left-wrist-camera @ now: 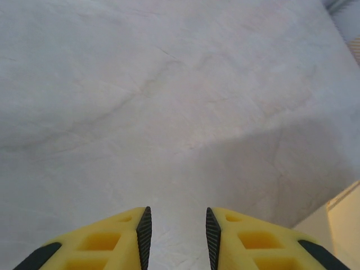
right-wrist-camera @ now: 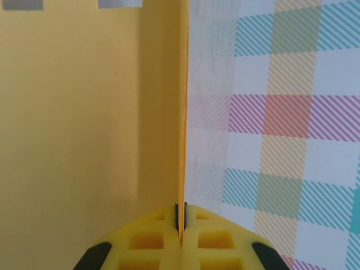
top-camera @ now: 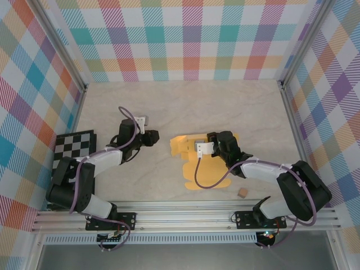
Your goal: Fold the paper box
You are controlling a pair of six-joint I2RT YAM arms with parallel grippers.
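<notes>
The paper box [top-camera: 209, 171] is a yellow-orange cardboard sheet lying mid-table, with part of it lifted near my right wrist. In the right wrist view my right gripper [right-wrist-camera: 181, 216] is shut on a thin raised flap of the paper box [right-wrist-camera: 184, 112], seen edge-on, with a broad yellow panel to its left. My left gripper [top-camera: 152, 137] hovers just left of the sheet. Seen from the left wrist, it [left-wrist-camera: 178, 236] is open above bare table with nothing between its fingers, and a pale corner of the paper box [left-wrist-camera: 337, 225] shows at the lower right.
A black-and-white checkerboard [top-camera: 76, 143] lies at the left edge. A tiny tan cube [top-camera: 242, 193] sits near the front, right of the sheet. Plaid walls [top-camera: 191, 39] close in the table on three sides, and a metal rail [top-camera: 185, 216] runs along the front.
</notes>
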